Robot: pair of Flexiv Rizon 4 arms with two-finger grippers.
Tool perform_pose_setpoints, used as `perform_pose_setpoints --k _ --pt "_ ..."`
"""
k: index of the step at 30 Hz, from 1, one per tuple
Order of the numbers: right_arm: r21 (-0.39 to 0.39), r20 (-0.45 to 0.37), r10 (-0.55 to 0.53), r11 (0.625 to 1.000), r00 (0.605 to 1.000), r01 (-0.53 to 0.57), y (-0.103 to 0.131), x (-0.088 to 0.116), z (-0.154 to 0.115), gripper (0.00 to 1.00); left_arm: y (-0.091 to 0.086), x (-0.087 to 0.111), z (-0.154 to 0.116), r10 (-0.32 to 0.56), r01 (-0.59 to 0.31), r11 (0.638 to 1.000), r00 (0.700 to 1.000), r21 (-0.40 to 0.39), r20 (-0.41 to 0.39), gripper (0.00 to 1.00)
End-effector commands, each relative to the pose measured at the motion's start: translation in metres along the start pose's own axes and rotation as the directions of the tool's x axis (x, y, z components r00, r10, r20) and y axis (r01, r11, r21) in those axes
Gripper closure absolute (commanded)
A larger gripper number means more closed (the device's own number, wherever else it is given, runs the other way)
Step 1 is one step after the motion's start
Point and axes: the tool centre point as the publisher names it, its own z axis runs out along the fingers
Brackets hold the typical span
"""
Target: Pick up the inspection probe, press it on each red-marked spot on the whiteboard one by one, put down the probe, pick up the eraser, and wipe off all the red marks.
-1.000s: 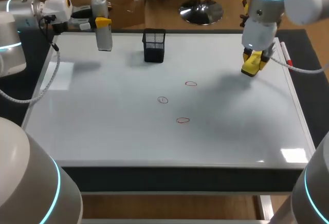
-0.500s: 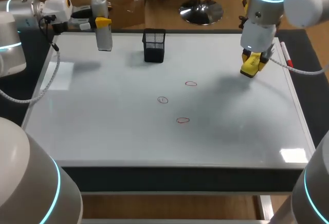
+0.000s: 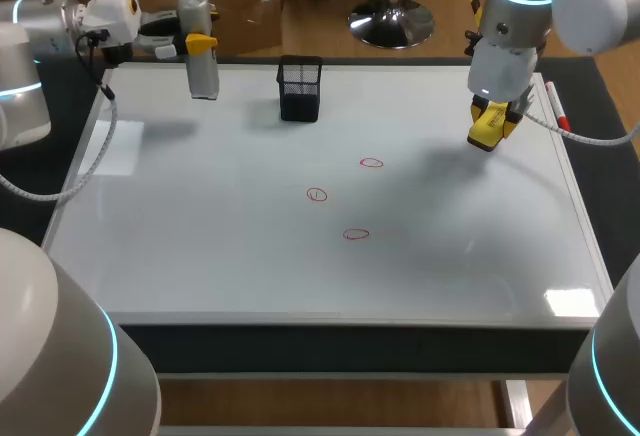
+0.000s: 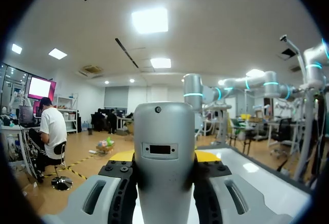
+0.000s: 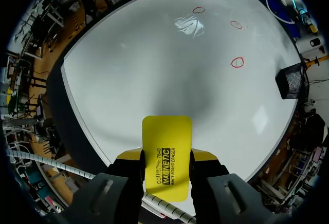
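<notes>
- Where the whiteboard [image 3: 200, 246] lies nearest, three small red marks [image 3: 356, 234] are seen, drawn as open rings near its middle.
- Farther right, a flat yellow eraser [image 5: 166, 131] with rounded corners is pinched between the right gripper [image 5: 166, 156] fingers above the board.
- Beyond, a black mesh cup [image 3: 300, 88] is stood.
- At the far left corner, the grey cylindrical inspection probe [image 4: 164, 142] is clamped by the left gripper [image 4: 164, 158].

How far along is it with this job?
The eraser is picked up: the right hand holds it above the whiteboard. The left hand holds the probe, not yet put down. All three red marks are unwiped. Whether the probe pressed them, I cannot tell.
</notes>
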Motion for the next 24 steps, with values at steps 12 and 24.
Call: perform_pose_setpoints --k 12,24 --pt "0.002 -0.002 -0.002 1.000 1.000 0.002 -0.001 0.001 -0.001 1.00 -0.021 0.091 0.053 0.030 -0.029 0.999 0.998 0.028 -0.063 1.00" --pt "0.002 -0.002 -0.002 1.000 1.000 0.002 -0.001 0.001 -0.001 1.00 -0.006 0.146 0.105 -0.010 0.011 1.000 0.995 0.016 -0.099 1.00"
